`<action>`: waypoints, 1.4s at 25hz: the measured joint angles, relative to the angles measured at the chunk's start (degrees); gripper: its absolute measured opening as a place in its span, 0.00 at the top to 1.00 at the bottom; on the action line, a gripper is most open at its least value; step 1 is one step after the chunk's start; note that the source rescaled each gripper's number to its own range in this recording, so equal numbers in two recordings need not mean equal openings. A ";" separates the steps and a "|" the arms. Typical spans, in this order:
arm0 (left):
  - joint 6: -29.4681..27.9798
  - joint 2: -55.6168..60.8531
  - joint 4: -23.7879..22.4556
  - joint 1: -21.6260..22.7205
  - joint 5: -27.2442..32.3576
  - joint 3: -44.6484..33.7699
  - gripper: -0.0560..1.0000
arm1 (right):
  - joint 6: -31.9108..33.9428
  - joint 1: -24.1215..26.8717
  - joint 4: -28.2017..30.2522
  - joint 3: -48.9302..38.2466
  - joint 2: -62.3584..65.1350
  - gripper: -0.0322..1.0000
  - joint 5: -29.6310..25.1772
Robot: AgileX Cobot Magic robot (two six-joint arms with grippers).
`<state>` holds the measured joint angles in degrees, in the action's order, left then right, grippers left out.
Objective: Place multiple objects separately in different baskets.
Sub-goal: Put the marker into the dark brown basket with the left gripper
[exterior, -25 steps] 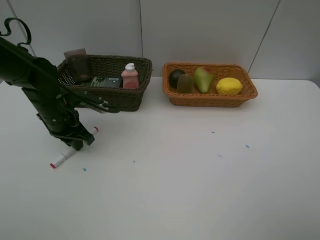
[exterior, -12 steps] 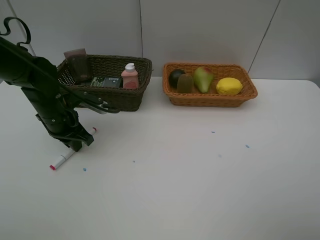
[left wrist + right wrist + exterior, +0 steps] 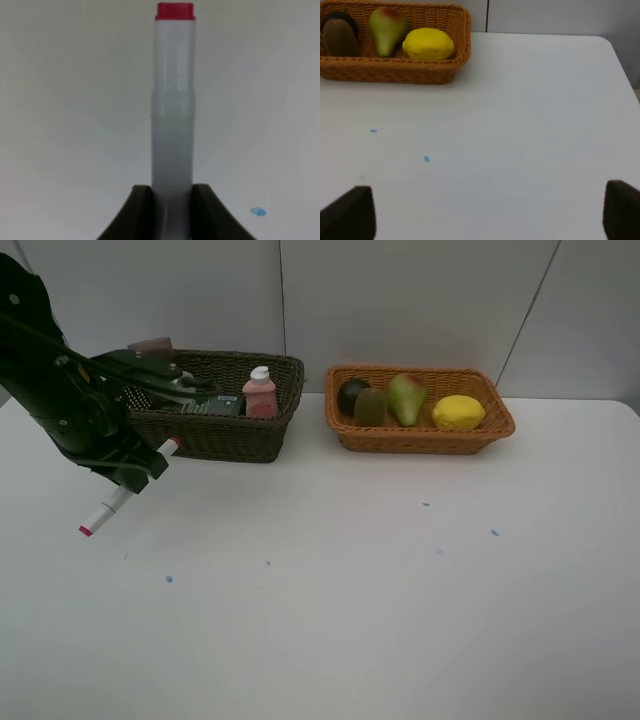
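My left gripper (image 3: 135, 475) is shut on the white red-tipped marker (image 3: 105, 510) and holds it tilted above the table, in front of the left end of the dark olive-brown basket (image 3: 230, 435). In the left wrist view the marker (image 3: 172, 100) sticks out between the two fingers (image 3: 135, 215). That basket holds the mauve cup (image 3: 152, 346), the dark green box (image 3: 215, 405) and the pink bottle (image 3: 260, 395). In the orange basket (image 3: 420, 440) lie the mangosteen (image 3: 350, 393), kiwi (image 3: 371, 407), pear (image 3: 405, 398) and lemon (image 3: 458, 412). My right gripper (image 3: 487, 215) stands open over bare table, near the orange basket (image 3: 395, 75).
Both baskets stand side by side at the back of the white table, close to the wall. Small blue specks (image 3: 168, 579) dot the tabletop. The table's right edge (image 3: 622, 70) shows in the right wrist view.
My left gripper has closed on the marker and lifted it off the table, moving up and to the left. The arm is still over the spot in front of the dark basket.
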<state>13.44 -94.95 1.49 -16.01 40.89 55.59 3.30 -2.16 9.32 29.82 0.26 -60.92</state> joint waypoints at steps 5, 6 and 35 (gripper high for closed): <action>-0.01 3.08 -0.05 0.00 1.31 7.55 0.85 | 0.00 0.00 0.00 0.00 0.00 0.01 0.00; -0.01 3.03 -0.05 0.00 1.31 9.16 0.85 | 0.00 0.00 0.00 0.00 0.00 0.01 0.00; -1.31 -32.08 -2.17 0.00 1.32 49.05 0.85 | 0.00 0.00 0.06 0.00 0.00 0.01 0.00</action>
<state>12.14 -127.03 -0.68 -16.01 42.22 104.63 3.30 -2.16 9.38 29.82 0.26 -60.92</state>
